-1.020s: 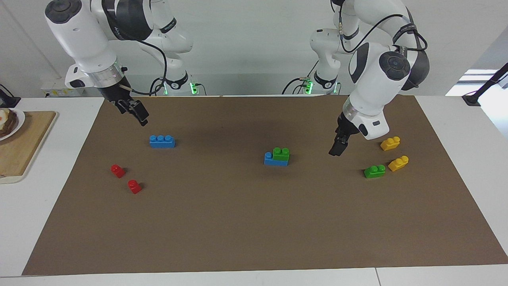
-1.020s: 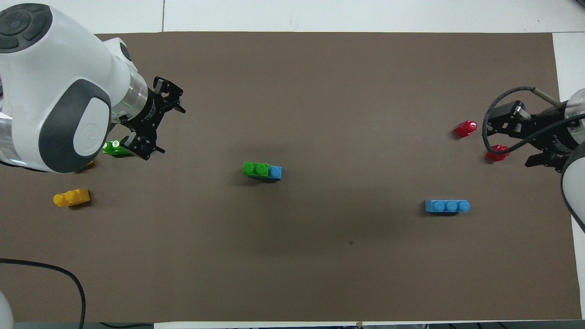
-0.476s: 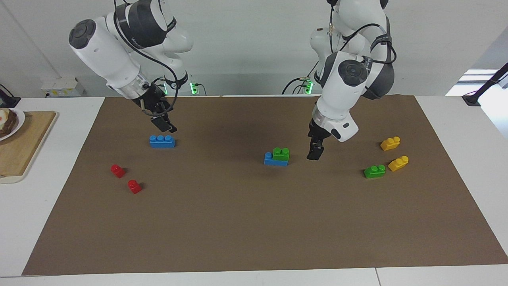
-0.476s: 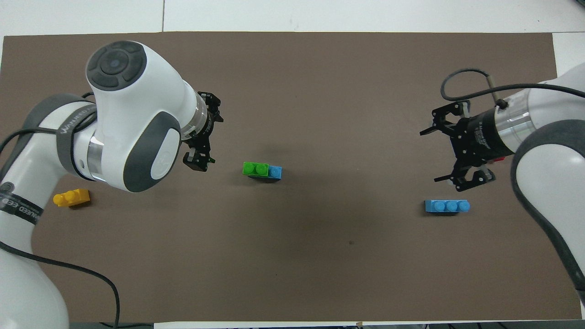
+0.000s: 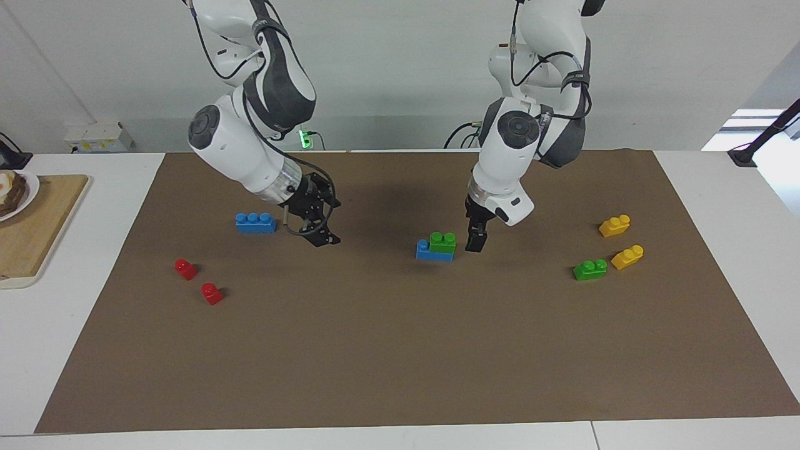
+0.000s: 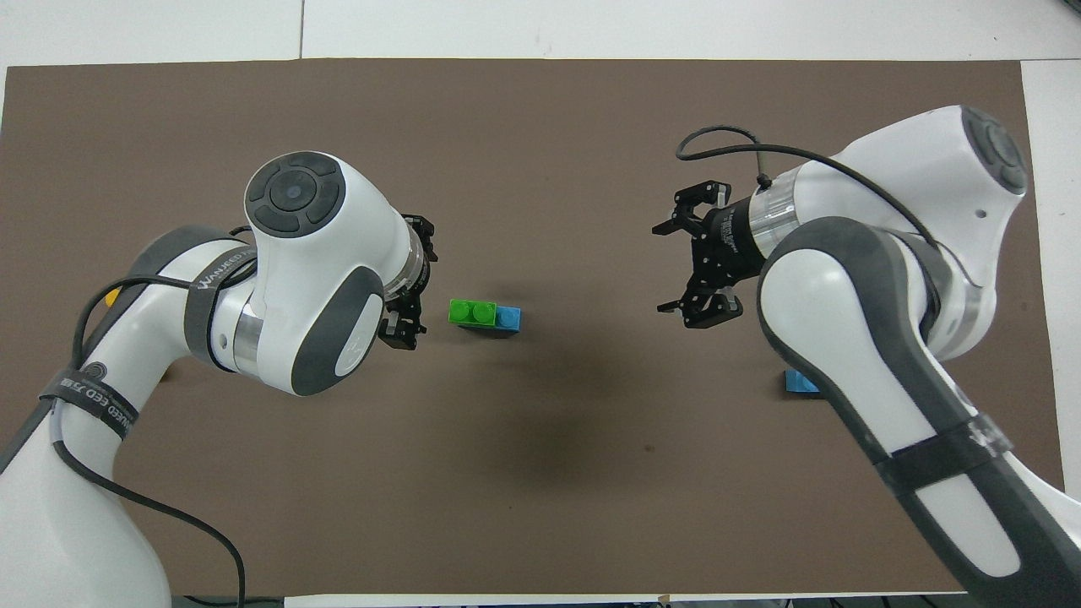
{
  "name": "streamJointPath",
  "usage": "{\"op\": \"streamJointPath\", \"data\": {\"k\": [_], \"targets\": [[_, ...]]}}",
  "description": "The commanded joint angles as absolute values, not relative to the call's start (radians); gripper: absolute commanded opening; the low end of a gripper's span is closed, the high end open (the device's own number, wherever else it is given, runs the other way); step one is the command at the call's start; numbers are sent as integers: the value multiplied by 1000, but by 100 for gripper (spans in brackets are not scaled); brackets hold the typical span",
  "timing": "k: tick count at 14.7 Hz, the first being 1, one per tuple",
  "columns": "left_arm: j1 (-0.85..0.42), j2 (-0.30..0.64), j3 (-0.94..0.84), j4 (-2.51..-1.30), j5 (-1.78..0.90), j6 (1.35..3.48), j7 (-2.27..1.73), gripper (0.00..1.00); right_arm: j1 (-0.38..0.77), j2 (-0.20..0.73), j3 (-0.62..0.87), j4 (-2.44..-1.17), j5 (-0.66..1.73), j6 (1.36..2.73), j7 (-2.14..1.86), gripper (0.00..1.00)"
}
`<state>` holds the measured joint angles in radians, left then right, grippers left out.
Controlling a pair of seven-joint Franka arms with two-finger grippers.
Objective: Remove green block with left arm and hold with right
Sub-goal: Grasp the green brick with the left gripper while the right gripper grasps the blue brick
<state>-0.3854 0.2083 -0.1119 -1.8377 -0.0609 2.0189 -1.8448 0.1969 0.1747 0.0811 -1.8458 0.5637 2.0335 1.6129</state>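
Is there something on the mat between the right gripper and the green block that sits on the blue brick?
No. In the facing view only bare brown mat lies between the right gripper and the green block on its blue brick.

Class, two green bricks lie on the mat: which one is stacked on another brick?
The green block at mid-mat, beside the left claw. It sits on a blue brick; the other green brick lies alone by the yellow bricks.
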Motion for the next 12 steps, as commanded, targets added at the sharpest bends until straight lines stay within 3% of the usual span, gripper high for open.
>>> {"op": "streamJointPath", "data": {"k": [1, 4, 12], "targets": [[-428, 183, -100, -1873, -9, 2026, -1969, 100, 234, 189, 77, -1876, 617, 2106, 1632, 99], [-483, 224, -98, -1861, -8, 2040, -2020, 100, 291, 209, 78, -1908, 618, 2193, 1661, 99], [-488, 274, -100, -1873, -8, 2112, -2079, 100, 425, 287, 77, -1939, 649, 2360, 1675, 99]]}}
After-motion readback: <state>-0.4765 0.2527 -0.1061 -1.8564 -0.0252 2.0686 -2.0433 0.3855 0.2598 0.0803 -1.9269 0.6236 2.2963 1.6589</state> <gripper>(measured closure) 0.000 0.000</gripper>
